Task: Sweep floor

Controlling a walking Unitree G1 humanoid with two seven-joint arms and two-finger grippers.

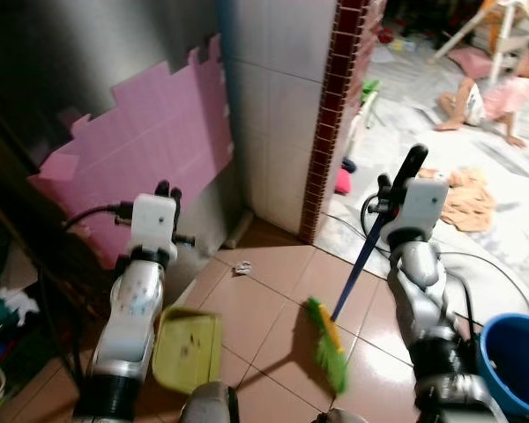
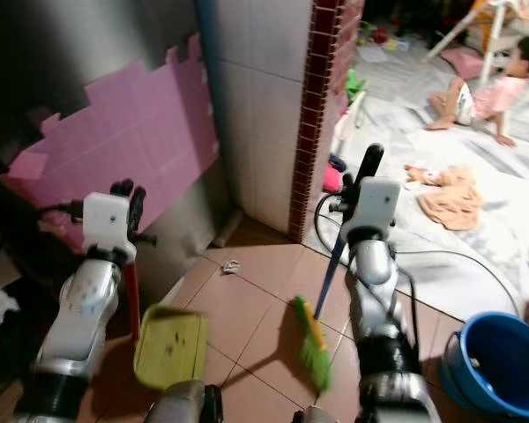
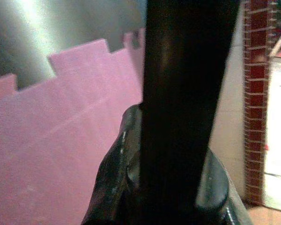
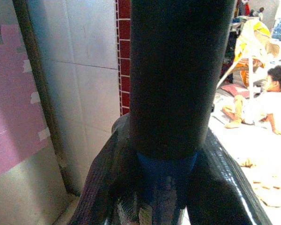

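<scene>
Now right end effector [image 1: 404, 172] clamps broom [image 1: 328, 342]; left end effector [image 2: 128, 198] grips dustpan [image 2: 169, 346] handle.

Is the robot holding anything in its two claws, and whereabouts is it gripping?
Yes. The right gripper grips the broom near the handle's black top; the left gripper holds the yellow-green dustpan by its upright red handle.

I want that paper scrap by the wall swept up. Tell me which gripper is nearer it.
Left. The left gripper, holding the dustpan, sits just left of the scrap; the right gripper, holding the broom, is farther off to its right.
</scene>
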